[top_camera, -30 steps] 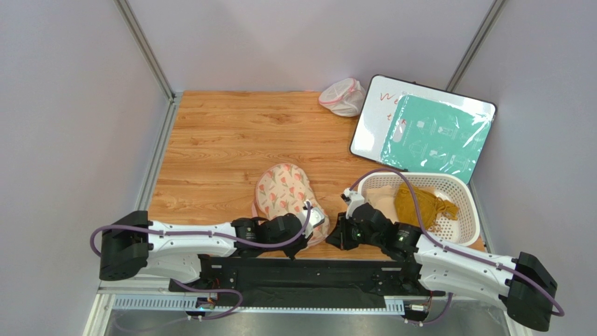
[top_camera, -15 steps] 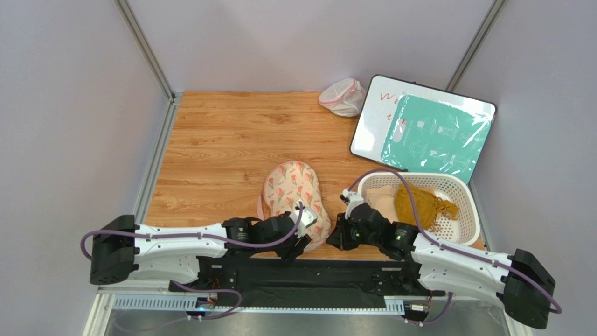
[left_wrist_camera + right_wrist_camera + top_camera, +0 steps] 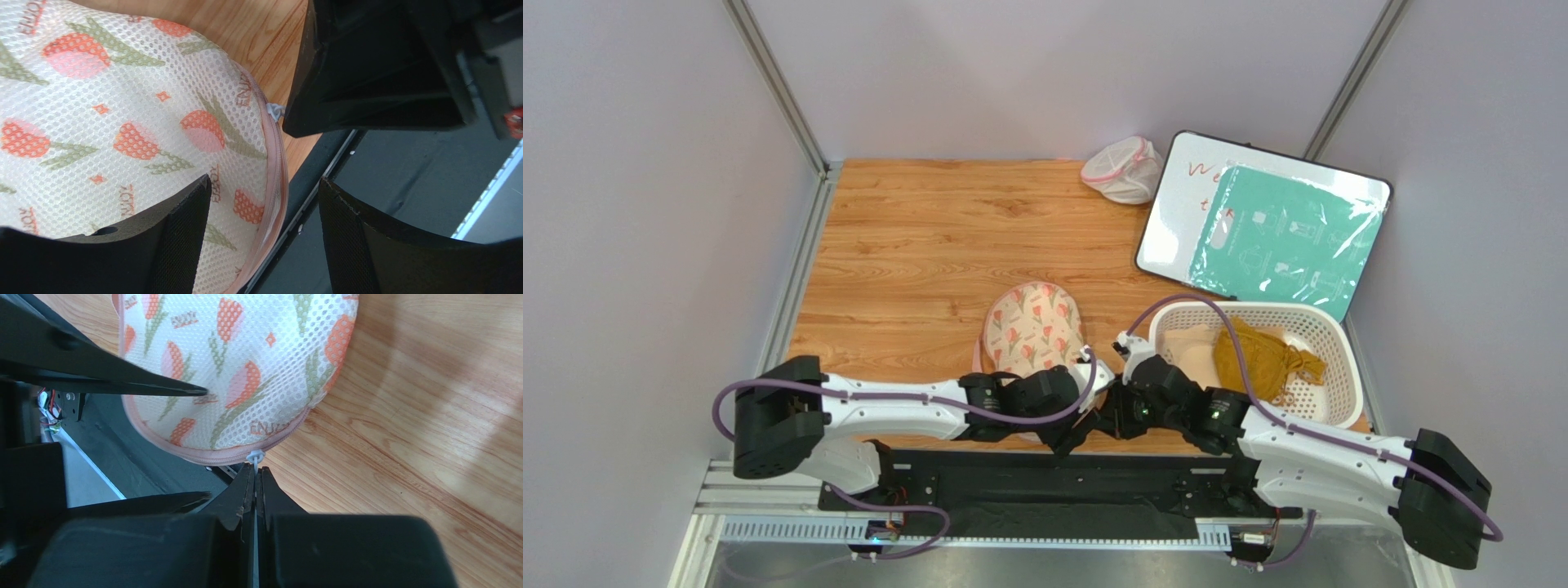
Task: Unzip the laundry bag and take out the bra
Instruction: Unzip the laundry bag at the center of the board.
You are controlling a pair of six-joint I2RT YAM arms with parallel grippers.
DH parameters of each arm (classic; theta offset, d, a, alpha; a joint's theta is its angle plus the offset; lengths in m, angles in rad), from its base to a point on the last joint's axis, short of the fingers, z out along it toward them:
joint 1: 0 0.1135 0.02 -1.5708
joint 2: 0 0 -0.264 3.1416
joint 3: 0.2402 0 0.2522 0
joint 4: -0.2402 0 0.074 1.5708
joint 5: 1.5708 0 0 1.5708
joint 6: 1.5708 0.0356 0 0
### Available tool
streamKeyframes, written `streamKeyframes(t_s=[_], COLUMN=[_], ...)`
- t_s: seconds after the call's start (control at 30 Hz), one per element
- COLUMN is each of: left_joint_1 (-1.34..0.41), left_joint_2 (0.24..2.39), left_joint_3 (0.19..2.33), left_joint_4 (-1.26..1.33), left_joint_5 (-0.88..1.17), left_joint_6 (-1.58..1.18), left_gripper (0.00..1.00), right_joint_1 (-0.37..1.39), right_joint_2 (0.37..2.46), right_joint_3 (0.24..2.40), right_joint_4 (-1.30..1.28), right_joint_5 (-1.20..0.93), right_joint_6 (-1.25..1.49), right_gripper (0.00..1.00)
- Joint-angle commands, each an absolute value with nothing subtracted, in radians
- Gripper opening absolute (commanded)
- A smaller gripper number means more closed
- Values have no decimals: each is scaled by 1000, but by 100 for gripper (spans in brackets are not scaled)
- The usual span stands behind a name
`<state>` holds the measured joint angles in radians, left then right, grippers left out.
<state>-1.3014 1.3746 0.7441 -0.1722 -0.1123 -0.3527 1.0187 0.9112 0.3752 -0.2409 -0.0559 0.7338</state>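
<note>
The laundry bag (image 3: 1032,328), cream mesh with orange tulip print and pink edging, lies flat near the table's front edge. My right gripper (image 3: 255,471) is shut on the small white zipper pull (image 3: 255,457) at the bag's near rim (image 3: 202,454). My left gripper (image 3: 264,239) is open and straddles the bag's pink zippered edge (image 3: 277,177) without pinching it. One of its fingers (image 3: 175,242) is over the mesh and the other is over the black rail. Seen from above, both grippers meet at the bag's near right corner (image 3: 1097,398). The bra is hidden.
A white basket (image 3: 1326,325) holding mustard cloth stands right of the bag. A whiteboard (image 3: 1173,202) with a teal sheet lies behind it. A small white mesh pouch (image 3: 1124,169) sits at the back. The black mounting rail (image 3: 393,184) runs just below the table edge.
My left gripper has opened and slid right along the bag's near edge toward the right gripper. The bag shifted slightly right. The right gripper has stayed shut.
</note>
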Motion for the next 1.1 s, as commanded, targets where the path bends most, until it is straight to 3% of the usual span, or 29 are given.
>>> streamKeyframes(t_s=[0.0, 0.13, 0.2, 0.23, 0.27, 0.37, 0.5, 1.07], left_joint_1=[-1305, -1305, -1305, -1305, -1305, -1305, -1305, -1305], left_joint_2=[1426, 1433, 1431, 1430, 1430, 1425, 1407, 1221], left_joint_3=[790, 778, 766, 764, 759, 749, 733, 614], left_joint_4=[-110, -110, -113, -120, -123, -130, -140, -239], left_joint_5=[-87, -109, -115, -127, -133, -146, -161, -247], left_joint_6=[-339, -347, -354, -356, -359, -368, -376, -376], left_gripper=[71, 69, 62, 55, 42, 20, 0, 0], right_joint_1=[1028, 1032, 1032, 1032, 1034, 1034, 1034, 1034], right_joint_2=[910, 916, 919, 922, 923, 928, 928, 890], right_joint_3=[408, 402, 405, 405, 406, 407, 403, 403], right_joint_4=[-167, -138, -137, -135, -135, -133, -140, -198], right_joint_5=[-83, -92, -94, -95, -95, -91, -87, -48], right_joint_6=[741, 746, 746, 746, 747, 747, 747, 742], right_gripper=[0, 0, 0, 0, 0, 0, 0, 0])
